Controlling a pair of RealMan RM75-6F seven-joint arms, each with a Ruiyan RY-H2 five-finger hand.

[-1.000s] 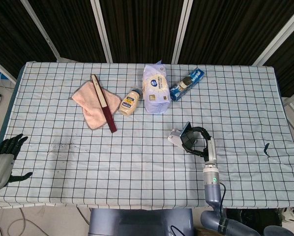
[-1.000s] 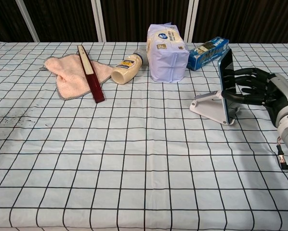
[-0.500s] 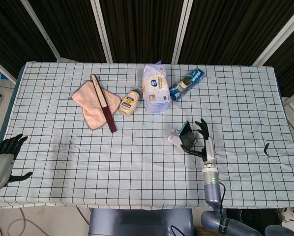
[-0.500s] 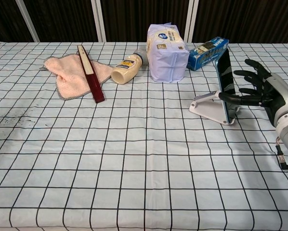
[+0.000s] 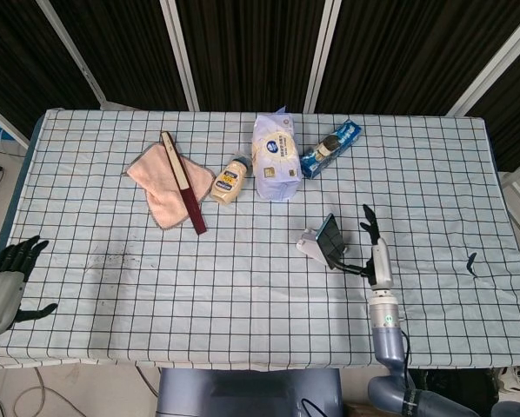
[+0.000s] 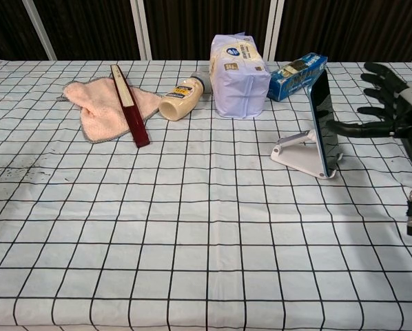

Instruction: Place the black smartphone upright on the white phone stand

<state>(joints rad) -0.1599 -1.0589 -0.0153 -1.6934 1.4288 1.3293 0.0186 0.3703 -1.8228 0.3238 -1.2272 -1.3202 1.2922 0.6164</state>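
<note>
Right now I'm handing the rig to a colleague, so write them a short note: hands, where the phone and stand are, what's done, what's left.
Right hand: open, fingers spread, beside the phone; one fingertip reaches close to its edge, contact unclear.
Left hand: off the table's left edge, holding nothing, fingers extended.
Black smartphone: upright on the white phone stand, right of table centre.
Done: phone is placed.
Left: draw the right hand clear without nudging the phone.

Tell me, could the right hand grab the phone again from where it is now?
Probably yes. The right hand is open just beside the black smartphone, which stands upright on the white phone stand. Nothing lies between them.
</note>
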